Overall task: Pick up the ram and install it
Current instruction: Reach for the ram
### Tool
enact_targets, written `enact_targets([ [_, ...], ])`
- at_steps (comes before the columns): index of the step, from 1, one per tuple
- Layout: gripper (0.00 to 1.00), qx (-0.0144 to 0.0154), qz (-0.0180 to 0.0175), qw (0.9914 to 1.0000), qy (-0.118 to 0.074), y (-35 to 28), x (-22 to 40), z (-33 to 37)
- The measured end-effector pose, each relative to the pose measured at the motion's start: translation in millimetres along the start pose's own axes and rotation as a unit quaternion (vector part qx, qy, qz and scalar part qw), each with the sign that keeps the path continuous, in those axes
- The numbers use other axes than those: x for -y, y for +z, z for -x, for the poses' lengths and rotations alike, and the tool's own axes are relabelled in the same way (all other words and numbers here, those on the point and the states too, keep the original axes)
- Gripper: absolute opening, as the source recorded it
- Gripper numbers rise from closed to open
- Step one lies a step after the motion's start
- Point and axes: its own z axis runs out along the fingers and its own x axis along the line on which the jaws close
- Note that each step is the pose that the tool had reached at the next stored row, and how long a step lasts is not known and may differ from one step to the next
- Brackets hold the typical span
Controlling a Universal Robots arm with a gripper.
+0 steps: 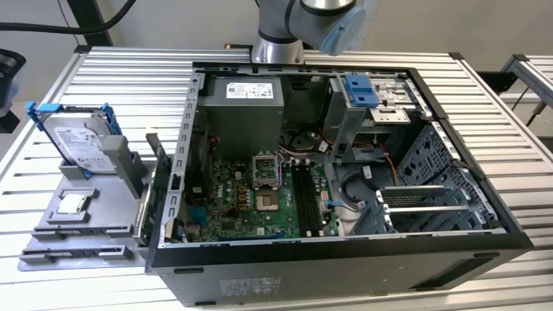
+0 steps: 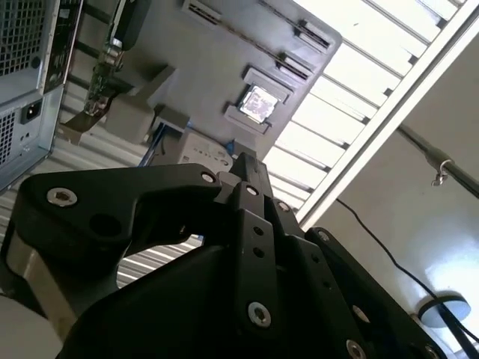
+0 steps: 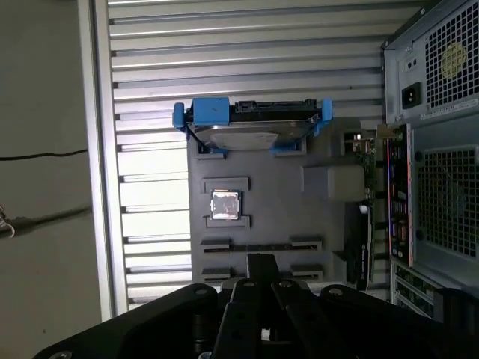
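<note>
A shiny metal table [image 1: 129, 71] made of long slats holds everything. On it lies a big computer case [image 1: 346, 272] with its side off, so the green board [image 1: 233, 194] and the long black slots [image 1: 304, 188] inside can be seen. The slots are dark and thin, so it is hard to tell if anything sits in them. Just beside the case, on the exterior view's left, is a grey tray [image 1: 108, 210]. A hard drive [image 1: 82, 146] in a blue frame [image 1: 69, 109] leans up at the tray's far end, and a small square chip [image 1: 74, 203] lies nearer the middle. Past the chip are two rows of little holders. In the first wrist view a thin dark strip runs along the row next to the chip — this looks like the ram [image 3: 262, 246], standing on its edge, but too little of it shows to make out any chips or label. A card [image 3: 368, 217] stands on edge between the tray and the case. The arm [image 1: 281, 29] comes in at the top of the exterior view and is cut off by the edge. The gripper [image 3: 260, 263] hangs up above the tray, its tip in front of the last row of holders, near the ram but apart from it. Its two fingers are pressed together with no gap — nothing is held between them. In the second wrist view the gripper [image 2: 251, 168] hides a little of the tray and part of the hard drive.
</note>
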Motion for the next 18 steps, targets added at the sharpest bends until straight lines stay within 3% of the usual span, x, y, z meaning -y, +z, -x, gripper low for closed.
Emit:
enact_targets([
  [18, 0.0, 0.0001, 0.0, 1.0, 0.0, -0.7, 17.7, 1.1],
])
